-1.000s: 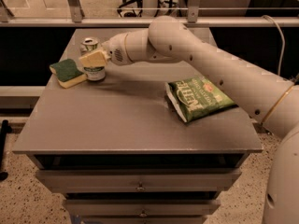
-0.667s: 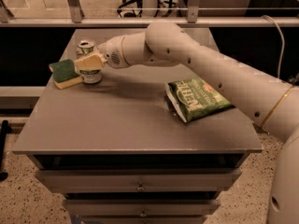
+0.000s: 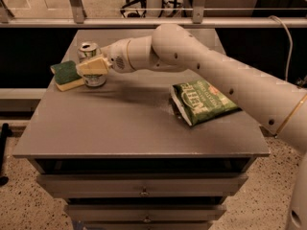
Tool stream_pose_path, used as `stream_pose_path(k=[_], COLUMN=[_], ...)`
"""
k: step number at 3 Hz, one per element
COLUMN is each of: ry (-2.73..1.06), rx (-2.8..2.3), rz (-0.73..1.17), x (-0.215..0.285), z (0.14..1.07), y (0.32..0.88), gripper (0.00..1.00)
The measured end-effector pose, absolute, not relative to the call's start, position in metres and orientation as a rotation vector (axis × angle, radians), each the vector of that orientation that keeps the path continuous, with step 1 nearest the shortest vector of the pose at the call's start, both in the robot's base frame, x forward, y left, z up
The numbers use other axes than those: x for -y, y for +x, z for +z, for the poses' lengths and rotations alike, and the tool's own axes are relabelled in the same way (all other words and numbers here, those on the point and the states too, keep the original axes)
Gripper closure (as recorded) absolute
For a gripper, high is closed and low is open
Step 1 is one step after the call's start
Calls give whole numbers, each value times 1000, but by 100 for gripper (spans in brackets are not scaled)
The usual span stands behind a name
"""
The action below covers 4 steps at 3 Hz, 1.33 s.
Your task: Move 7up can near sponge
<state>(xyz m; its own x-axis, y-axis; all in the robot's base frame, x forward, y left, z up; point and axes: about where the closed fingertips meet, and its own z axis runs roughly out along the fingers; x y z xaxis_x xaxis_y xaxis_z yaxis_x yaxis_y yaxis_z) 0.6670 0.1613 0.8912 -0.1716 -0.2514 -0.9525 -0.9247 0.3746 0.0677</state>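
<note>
Scene at the placing step. A grey table (image 3: 124, 128) is shown carrying three things, with the robot's pale arm (image 3: 230, 80) reaching across it from the right edge towards the far left corner. A green chip bag (image 3: 204, 102) lies flat on the right half, well apart from the rest. At the far left a sponge (image 3: 64, 73) lies dark side up, and the can (image 3: 89, 51) stands upright just beside it, on its right. Whether the two touch cannot be told. The hand (image 3: 91, 65) is open around the can's body, with one pale finger seen across its front.

The goal appears nearly met, and drawing the hand back is judged to be the remaining step. The can is already seated flat. The fingers are already parted, and the hand should be drawn back along the arm's own line, to the right. That way the can is not tipped and the sponge is not pushed towards the nearby edge.

The tabletop is flat, matte and level, so little sliding is expected. Drawers (image 3: 144, 183) are fitted beneath it. A metal rail (image 3: 144, 22) runs behind, and a speckled floor (image 3: 19, 205) is visible below.
</note>
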Motion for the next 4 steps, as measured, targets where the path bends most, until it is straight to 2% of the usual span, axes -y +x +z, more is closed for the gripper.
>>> stream_pose_path(k=[1, 2, 3, 4], ry=[-1050, -1043, -1032, -1015], rx=[-1668, -1675, -1657, -1629], rz=[850, 806, 746, 669], x=[-156, -139, -106, -53], z=[892, 900, 919, 947], y=[667, 673, 684, 696], gripper=[0, 0, 0, 0])
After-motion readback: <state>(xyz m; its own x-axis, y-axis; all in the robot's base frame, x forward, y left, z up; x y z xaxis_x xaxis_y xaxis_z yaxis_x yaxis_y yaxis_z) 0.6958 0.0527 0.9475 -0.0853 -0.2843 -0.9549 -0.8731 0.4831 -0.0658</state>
